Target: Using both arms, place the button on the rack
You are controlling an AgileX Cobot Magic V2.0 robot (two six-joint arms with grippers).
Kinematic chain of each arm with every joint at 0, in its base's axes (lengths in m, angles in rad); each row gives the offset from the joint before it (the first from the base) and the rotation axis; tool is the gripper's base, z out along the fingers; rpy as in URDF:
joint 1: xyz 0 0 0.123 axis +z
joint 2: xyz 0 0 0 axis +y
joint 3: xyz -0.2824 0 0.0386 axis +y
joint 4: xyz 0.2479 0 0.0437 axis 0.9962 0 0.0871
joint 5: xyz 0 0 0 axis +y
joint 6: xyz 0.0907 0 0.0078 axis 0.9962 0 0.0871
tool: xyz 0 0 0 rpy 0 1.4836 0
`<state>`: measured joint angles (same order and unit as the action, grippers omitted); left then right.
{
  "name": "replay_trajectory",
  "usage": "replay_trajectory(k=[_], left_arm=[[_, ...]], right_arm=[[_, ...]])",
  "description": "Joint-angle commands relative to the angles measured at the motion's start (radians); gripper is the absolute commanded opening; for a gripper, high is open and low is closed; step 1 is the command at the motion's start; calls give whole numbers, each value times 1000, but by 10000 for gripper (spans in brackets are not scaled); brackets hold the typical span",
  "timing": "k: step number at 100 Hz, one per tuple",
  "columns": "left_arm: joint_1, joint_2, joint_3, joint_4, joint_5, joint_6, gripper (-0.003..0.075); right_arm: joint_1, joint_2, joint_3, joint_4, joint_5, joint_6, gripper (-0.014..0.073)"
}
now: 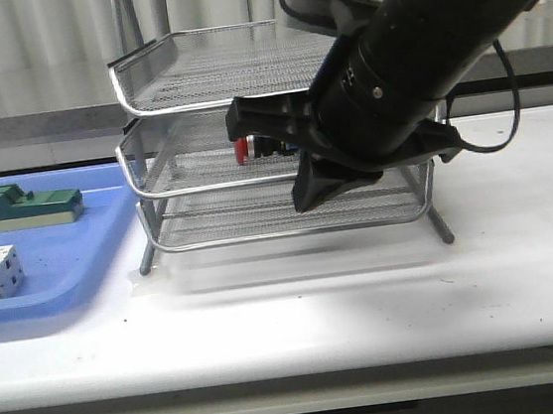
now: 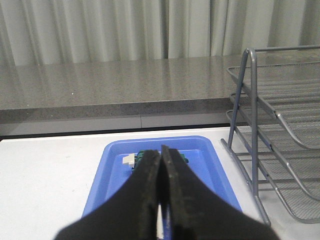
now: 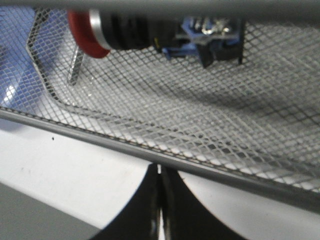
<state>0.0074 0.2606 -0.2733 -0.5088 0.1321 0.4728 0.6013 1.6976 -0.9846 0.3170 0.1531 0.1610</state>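
Your right gripper (image 3: 160, 200), fingers pressed together and empty, sits at the rack (image 1: 159, 100) rim, so a careless move could jolt the button (image 3: 115, 31) loose.

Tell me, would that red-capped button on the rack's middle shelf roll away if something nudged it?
Possibly a little. The button lies on its side on the rack mesh, and its round cap and cylindrical body could roll. The squarer blue rear block would probably stop it soon, and the mesh looks grippy. It seems rigid, not fragile.

red-capped black button (image 3: 117, 31), silver mesh rack (image 1: 241, 71), prob. blue rear.
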Motion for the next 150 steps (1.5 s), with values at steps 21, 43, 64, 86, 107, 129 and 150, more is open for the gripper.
replay_trajectory(k=[21, 43, 64, 86, 107, 129, 150], left_arm=[[4, 9, -30, -13, -75, -10, -20], [4, 9, -30, -13, -75, -10, -20], [4, 9, -30, -13, -75, -10, -20], [4, 9, -30, -13, -75, -10, -20], [4, 9, -30, -13, -75, -10, -20], [4, 9, -30, -13, -75, -10, -20], [4, 9, -30, -13, -75, -10, -20]], right_arm=[[-13, -43, -88, -27, 79, -13, -60], [-5, -133, -35, -76, 110, -13, -60], [-88, -326, 47, -194, 167, -13, -60], [-246, -593, 146, -308, 217, -13, -60], [-366, -845, 256, -374, 262, -13, -60], [-425, -1104, 389, -417, 264, -13, -60], [-428, -1314, 458, -451, 275, -13, -60]])
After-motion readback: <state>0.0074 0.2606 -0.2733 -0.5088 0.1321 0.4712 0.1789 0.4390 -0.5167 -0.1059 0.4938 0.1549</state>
